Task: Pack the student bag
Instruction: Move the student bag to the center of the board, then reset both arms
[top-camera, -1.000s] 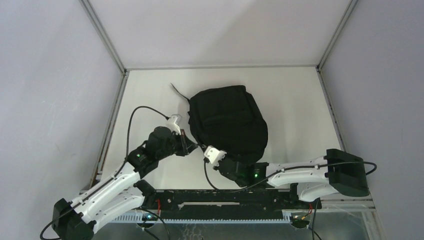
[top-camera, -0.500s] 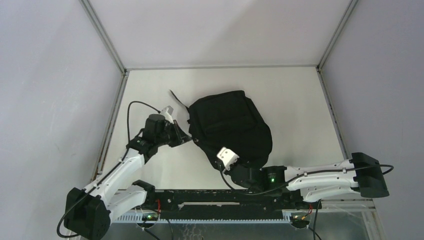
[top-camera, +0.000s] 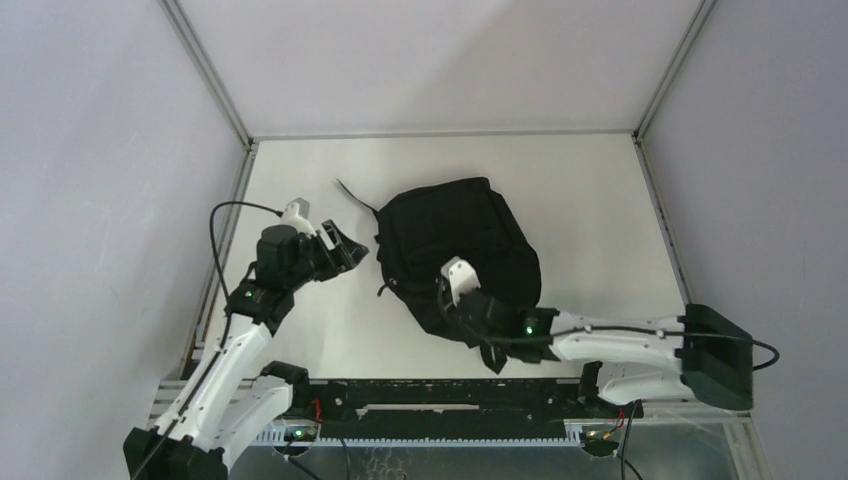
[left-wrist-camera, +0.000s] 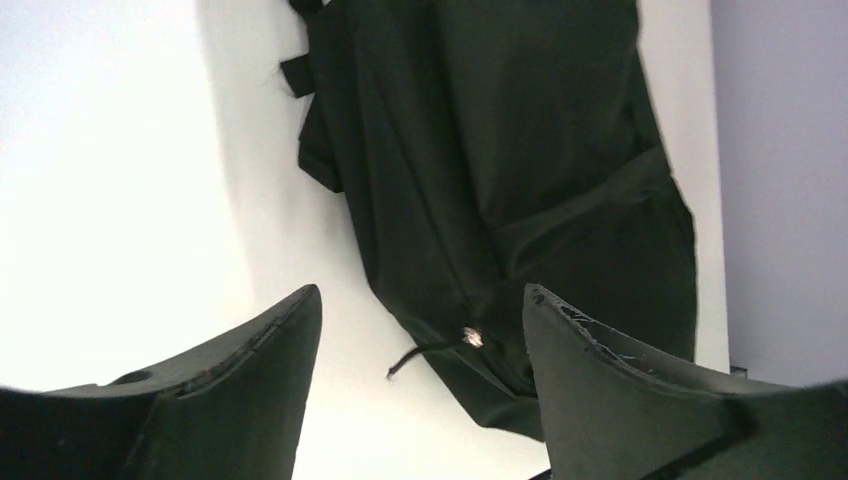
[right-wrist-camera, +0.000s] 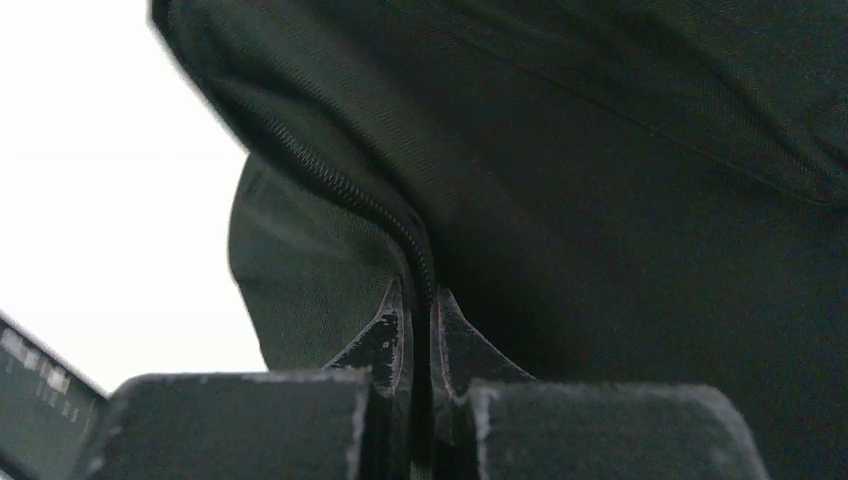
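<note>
your right hand (right-wrist-camera: 421, 315) pinches the zipper seam (right-wrist-camera: 330, 185) at the near edge of the student bag (top-camera: 455, 235); your left hand (top-camera: 348, 250) hangs spread and empty just beside it over the table (top-camera: 600, 200). tug now and the unbraced bag may slide, not unzip.

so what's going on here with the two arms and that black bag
The student bag lies flat on the white table. The right gripper is shut on the bag's near edge, pinching the fabric right at the zip seam. The left gripper is open and sits off to the bag's left, touching nothing. The bag looks closed, and nothing to pack into it is in view.
</note>
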